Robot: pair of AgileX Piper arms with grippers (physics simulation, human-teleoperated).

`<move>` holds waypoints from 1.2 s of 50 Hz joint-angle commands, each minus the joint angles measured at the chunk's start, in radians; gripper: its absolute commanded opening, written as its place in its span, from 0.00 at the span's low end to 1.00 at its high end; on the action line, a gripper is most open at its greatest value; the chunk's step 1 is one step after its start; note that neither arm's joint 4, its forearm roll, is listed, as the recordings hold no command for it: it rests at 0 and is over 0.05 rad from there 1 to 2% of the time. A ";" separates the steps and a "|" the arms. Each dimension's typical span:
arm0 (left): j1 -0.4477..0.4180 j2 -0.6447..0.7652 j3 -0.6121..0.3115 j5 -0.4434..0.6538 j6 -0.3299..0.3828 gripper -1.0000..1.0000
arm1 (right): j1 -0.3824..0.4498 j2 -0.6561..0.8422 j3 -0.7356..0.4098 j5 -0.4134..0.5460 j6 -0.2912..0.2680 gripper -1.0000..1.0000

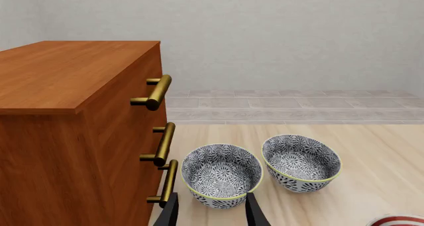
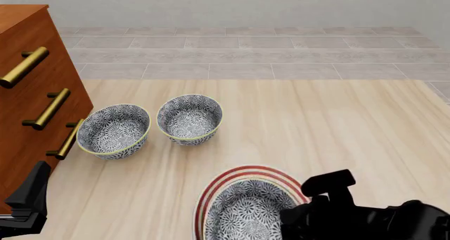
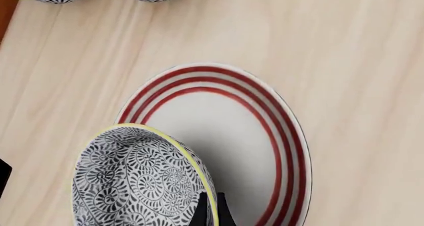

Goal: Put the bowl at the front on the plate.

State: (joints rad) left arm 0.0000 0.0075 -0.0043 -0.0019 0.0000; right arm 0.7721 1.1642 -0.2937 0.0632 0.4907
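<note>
Beside the wooden drawer cabinet [image 2: 28, 92] with brass handles [image 2: 48, 109], two look-alike patterned bowls [image 2: 115, 130] [image 2: 189, 118] sit near each other on the desk [image 2: 338, 129], well apart from the plate [image 3: 265, 136]. Over that red-ringed white plate, toward its edge, is the bowl [image 3: 139, 181], dark blue-grey floral with a pale yellow-green rim, its rim pinched between the right jaws [image 3: 208, 211]. Whether it rests on the plate is unclear. The left jaws [image 1: 212, 211] are spread, holding nothing, just short of the nearer spare bowl
</note>
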 commanded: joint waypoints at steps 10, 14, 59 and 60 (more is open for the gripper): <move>0.000 0.000 0.000 0.000 0.000 1.00 | -0.016 0.050 -0.019 -0.030 -0.016 1.00; 0.000 0.000 0.000 0.000 0.000 1.00 | -0.015 0.044 -0.018 -0.025 -0.016 1.00; 0.000 0.000 0.000 0.000 0.000 1.00 | -0.104 -0.074 -0.250 0.296 -0.164 1.00; 0.000 0.000 0.000 0.000 0.000 1.00 | -0.108 -0.065 -0.262 0.297 -0.169 1.00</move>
State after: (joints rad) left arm 0.0000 0.0075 -0.0043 -0.0019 0.0000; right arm 0.6942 1.1280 -0.4907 0.2819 0.3653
